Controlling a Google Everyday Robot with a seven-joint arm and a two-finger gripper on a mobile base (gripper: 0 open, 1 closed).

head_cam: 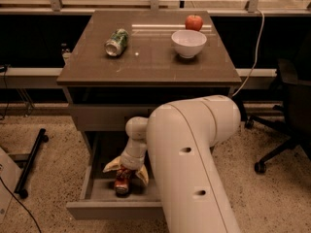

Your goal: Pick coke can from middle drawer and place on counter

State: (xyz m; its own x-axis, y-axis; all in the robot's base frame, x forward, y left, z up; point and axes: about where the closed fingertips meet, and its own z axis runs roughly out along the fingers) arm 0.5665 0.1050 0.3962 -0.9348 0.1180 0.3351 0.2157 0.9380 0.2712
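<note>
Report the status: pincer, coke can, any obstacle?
Pincer open, low inside the middle drawer, fingers on both sides of the coke can. Can on the drawer floor, not lifted. Nothing seen in the way.

Robot arm (194, 169) runs off the bottom edge, masking the middle drawer's (97, 208) right half; gripper (125, 174), low inside the drawer, covers the coke can's (121, 185) top.
</note>
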